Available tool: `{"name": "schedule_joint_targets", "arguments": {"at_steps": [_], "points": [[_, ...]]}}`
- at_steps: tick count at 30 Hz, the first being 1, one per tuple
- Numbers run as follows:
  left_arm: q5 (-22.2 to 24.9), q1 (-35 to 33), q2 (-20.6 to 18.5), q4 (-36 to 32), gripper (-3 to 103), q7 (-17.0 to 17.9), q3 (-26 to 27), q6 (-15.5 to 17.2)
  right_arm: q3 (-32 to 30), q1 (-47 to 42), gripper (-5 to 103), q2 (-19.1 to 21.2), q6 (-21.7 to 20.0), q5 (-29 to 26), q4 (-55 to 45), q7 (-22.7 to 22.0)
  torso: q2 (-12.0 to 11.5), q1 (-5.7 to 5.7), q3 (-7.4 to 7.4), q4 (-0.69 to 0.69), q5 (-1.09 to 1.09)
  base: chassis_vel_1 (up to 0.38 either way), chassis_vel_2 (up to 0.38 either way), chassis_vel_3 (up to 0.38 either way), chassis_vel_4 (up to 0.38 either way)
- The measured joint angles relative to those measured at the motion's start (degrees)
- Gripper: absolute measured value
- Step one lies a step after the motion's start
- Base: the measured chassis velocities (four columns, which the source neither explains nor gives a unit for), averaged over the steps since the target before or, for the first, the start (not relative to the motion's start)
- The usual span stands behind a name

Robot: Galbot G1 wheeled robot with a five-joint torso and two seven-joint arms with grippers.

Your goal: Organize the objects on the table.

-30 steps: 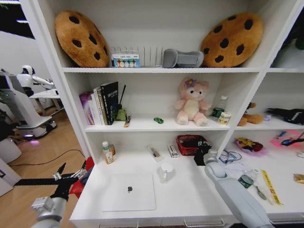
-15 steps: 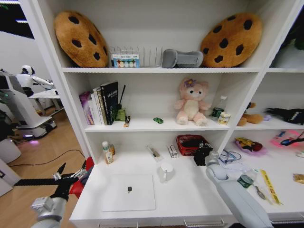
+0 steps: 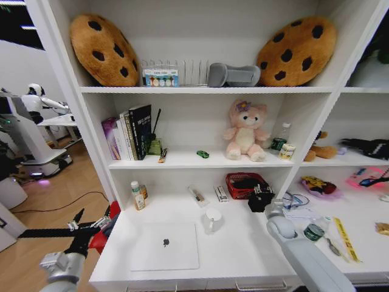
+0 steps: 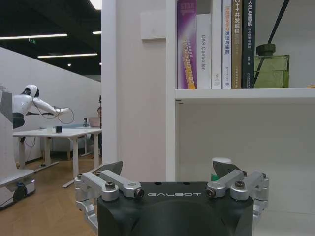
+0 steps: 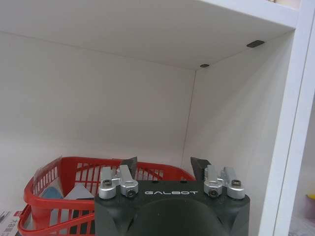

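The silver laptop (image 3: pixel 164 245) lies closed on the white table (image 3: pixel 243 246) near its front edge. A tiny green toy car (image 3: pixel 203 154) sits on the shelf above, left of the pink plush. My right gripper (image 3: pixel 261 198) hovers at the back of the table, right beside a red basket (image 3: pixel 245 184). In the right wrist view the right gripper (image 5: pixel 165 167) is open and empty, with the red basket (image 5: pixel 49 189) just beyond its fingertips. My left gripper (image 3: pixel 79 226) hangs off the table's left end; the left wrist view shows this gripper (image 4: pixel 167 169) open and empty.
A white mug (image 3: pixel 213 219) stands to the right of the laptop. At the back of the table are a small bottle (image 3: pixel 138 196), a clear packet (image 3: pixel 197 195) and a small white box (image 3: pixel 221 193). Books (image 3: pixel 129 132) line the shelf. Clutter covers the neighbouring desk (image 3: pixel 340 237).
My right gripper has crept a little to the right, away from the red basket. The left arm and the things on the table have not moved.
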State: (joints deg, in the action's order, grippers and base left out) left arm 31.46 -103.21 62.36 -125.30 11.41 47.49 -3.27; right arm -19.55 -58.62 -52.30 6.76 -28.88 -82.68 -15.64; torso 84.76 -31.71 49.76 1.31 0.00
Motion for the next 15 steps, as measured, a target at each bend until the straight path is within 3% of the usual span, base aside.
{"name": "schedule_joint_targets", "arguments": {"at_steps": [3,5,6,8,10,15], "points": [[0.0,0.0,0.0,0.0,100,0.0,0.0,0.0,-0.7,-1.3,70,0.1,0.0,0.0,-1.3,-0.2,0.0,0.0,0.0,0.0,0.0,0.0,0.0,0.0,0.0],[0.0,0.0,0.0,0.0,100,0.0,0.0,0.0,-0.8,-1.5,70,0.2,0.0,0.0,-1.6,-0.2,0.0,0.0,0.0,0.0,0.0,0.0,0.0,0.0,0.0],[0.0,0.0,0.0,0.0,100,0.0,0.0,0.0,-1.3,-2.5,86,0.3,0.0,0.0,-2.8,-0.5,0.0,0.0,0.0,0.0,0.0,0.0,0.0,0.0,0.0],[0.0,0.0,0.0,0.0,100,0.0,0.0,0.0,-1.5,-2.9,86,0.3,-0.1,-0.1,-3.4,-0.6,0.0,0.0,0.0,0.0,0.0,0.0,0.0,0.0,0.0],[0.0,0.0,0.0,0.0,100,0.0,0.0,0.0,-2.4,-4.5,98,0.5,-0.5,-0.4,-6.3,-1.1,0.0,0.0,0.0,0.0,0.0,0.0,0.0,0.0,0.0],[0.0,0.0,0.0,0.0,100,0.0,0.0,0.0,-4.4,-11.2,100,0.8,-3.0,-1.5,-17.1,-3.2,0.0,0.0,0.0,-0.02,-0.01,0.0,0.0,0.0,0.0]]}}
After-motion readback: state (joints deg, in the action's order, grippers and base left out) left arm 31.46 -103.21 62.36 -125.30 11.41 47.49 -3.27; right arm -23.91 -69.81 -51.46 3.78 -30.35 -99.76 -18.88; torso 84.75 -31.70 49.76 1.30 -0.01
